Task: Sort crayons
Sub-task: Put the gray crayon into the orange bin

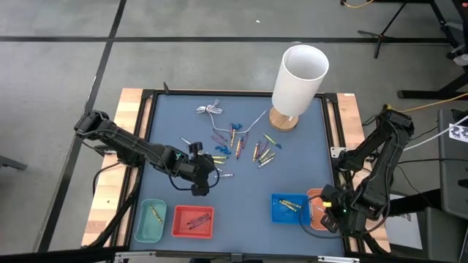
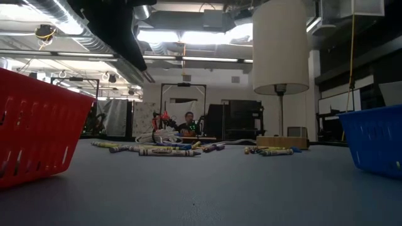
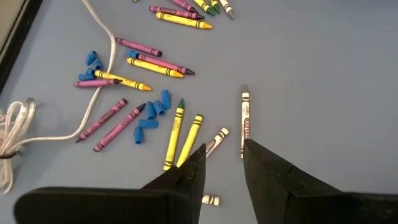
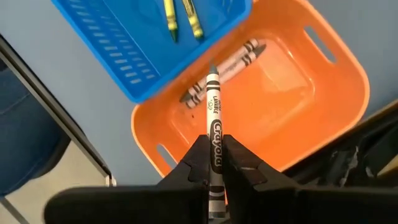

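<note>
Near edge of table, high view: teal basket (image 1: 150, 223), red basket (image 1: 193, 222), blue basket (image 1: 291, 207), and orange basket (image 1: 319, 212) at the right end. Right gripper (image 4: 214, 163) sits above the orange basket, fingers pinched tight on a white crayon (image 4: 213, 115); more white crayons (image 4: 239, 57) lie inside, two yellow crayons (image 4: 181, 15) in the blue one. Left gripper (image 3: 222, 163) hangs over mid-table, jaws parted with a narrow gap, nothing held; a white crayon on the mat (image 3: 245, 123) lies just beyond the fingertips. Farther out: scattered crayons (image 1: 263, 155), blue bits (image 3: 151, 116), white cable (image 1: 212, 110). At the far edge, a lamp (image 1: 297, 82).
</note>
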Available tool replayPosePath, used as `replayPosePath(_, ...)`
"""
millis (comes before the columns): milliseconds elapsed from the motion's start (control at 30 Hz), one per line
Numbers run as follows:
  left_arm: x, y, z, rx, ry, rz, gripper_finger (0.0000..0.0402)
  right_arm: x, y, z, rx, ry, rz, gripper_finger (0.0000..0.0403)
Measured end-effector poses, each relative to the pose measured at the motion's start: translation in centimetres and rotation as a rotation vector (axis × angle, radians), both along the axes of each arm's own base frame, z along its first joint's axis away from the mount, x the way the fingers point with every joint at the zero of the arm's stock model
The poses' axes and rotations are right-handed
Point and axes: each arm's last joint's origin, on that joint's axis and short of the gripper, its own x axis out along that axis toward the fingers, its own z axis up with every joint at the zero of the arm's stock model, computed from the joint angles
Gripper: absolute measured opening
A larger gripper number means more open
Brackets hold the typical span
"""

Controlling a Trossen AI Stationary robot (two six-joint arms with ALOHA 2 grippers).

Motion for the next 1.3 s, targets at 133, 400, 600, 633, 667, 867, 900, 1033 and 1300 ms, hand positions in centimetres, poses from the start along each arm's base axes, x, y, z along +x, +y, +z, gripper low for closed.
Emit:
replayPosePath(133, 0.5, 0.1, 0.1, -0.039, -0.032, -0.004, 0.0084, 0.1, -0.1, 0.0, -0.017, -0.037, -0.007, 0.0019)
replayPosePath(400, 1.9, 1.3, -0.5, -0.086, -0.043, -0.026, 0.0067, 0.1, -0.1, 0.0, -0.019, -0.039, -0.009, 0.0037)
replayPosePath(600, 2.9, 1.9, -2.0, -0.116, 0.005, -0.021, 0.0060, 0.0, -0.2, 0.0, -0.038, -0.030, -0.007, 0.0098)
replayPosePath(633, 3.1, 2.0, -2.4, -0.114, 0.015, -0.017, 0.0059, 0.0, -0.3, 0.0, -0.043, -0.028, -0.007, 0.0105)
replayPosePath(667, 3.4, 2.0, -2.8, -0.113, 0.020, -0.013, 0.0059, 0.0, -0.3, 0.0, -0.047, -0.027, -0.007, 0.0111)
replayPosePath(867, 4.4, 2.2, -5.2, -0.108, 0.085, 0.000, 0.0064, 0.0, -0.6, 0.0, -0.094, -0.063, 0.014, 0.0123)
replayPosePath(900, 4.6, 2.3, -5.5, -0.114, 0.093, -0.003, 0.0065, 0.1, -0.6, 0.0, -0.103, -0.080, 0.023, 0.0122)
replayPosePath(1033, 4.9, 2.2, -7.0, -0.159, 0.149, -0.020, 0.0069, 0.2, -0.7, 0.0, -0.141, -0.139, 0.057, 0.0121)
replayPosePath(1300, 5.4, 2.1, -9.0, -0.172, 0.210, -0.025, 0.0070, 0.5, -0.8, 0.1, -0.204, -0.232, 0.087, 0.0120)
